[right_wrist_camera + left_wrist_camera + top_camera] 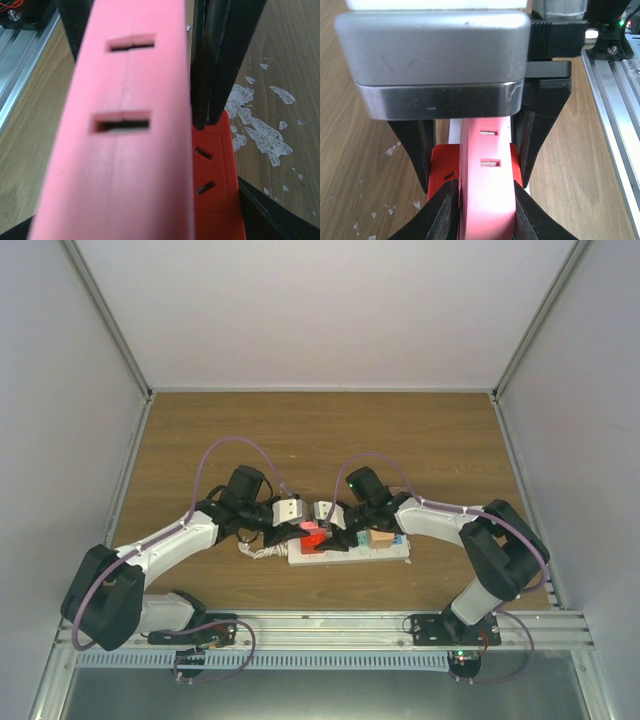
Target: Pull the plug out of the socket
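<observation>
The white socket (372, 553) lies on the wooden table near the front edge, with a pink plug (313, 536) standing in its left-end outlet. My left gripper (485, 200) is shut on the plug (485, 185), one black finger pressed on each flank. Under it shows the red outlet panel (442, 167). My right gripper (140, 220) reaches in from the other side and straddles the socket. Its fingers (540, 135) lie against the sides of that panel (215, 200). The plug (125, 150) fills most of the right wrist view and hides the right gripper's left finger.
The socket's short white twisted cord (262, 551) trails off its left end. An aluminium rail (330, 625) carries both arm bases at the near edge. White walls enclose the table (320, 430) on three sides. White paint flecks (260, 130) mark the wood.
</observation>
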{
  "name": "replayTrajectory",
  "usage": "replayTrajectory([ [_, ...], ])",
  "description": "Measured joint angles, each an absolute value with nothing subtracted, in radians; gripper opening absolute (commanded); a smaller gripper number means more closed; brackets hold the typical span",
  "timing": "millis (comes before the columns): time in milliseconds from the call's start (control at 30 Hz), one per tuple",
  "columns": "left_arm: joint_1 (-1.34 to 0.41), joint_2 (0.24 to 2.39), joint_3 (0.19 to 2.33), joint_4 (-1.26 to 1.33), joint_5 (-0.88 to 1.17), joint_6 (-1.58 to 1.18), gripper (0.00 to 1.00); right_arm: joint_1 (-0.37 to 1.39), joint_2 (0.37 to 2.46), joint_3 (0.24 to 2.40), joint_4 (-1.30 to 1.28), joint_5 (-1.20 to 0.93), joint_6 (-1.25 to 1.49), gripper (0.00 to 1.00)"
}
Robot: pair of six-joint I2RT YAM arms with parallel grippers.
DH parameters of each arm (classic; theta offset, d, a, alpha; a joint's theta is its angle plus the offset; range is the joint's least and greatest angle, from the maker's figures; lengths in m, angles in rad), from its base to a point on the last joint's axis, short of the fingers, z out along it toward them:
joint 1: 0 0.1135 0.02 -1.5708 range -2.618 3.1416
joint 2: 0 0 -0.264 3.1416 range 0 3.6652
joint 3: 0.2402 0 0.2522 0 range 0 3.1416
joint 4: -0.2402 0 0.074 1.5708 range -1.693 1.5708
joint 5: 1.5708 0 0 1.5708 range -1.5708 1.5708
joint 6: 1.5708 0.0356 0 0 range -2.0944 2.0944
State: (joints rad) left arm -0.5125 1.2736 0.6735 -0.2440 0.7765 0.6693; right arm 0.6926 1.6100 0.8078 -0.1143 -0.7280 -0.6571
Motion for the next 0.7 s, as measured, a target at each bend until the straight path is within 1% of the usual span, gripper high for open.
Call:
replayTrajectory([
  [100,-0.513,1.275,0.676,-0.246,0.784,0.661,0.27,0.692,1.61,0.808,-0.113,-0.729,-0.652,0.67],
  [267,-0.513,1.28,0.676,-0.239,0.789,0.645,0.22,0.692,1.612,0.81,-0.114,-0.733,-0.639,0.67],
  [467,-0.513,1.288,0.677,-0.22,0.789,0.628,0.11,0.692,1.612,0.812,-0.12,-0.736,-0.631,0.61],
  [700,-0.513,1.286,0.676,-0.218,0.789,0.616,0.03,0.692,1.612,0.812,-0.119,-0.736,-0.631,0.57],
])
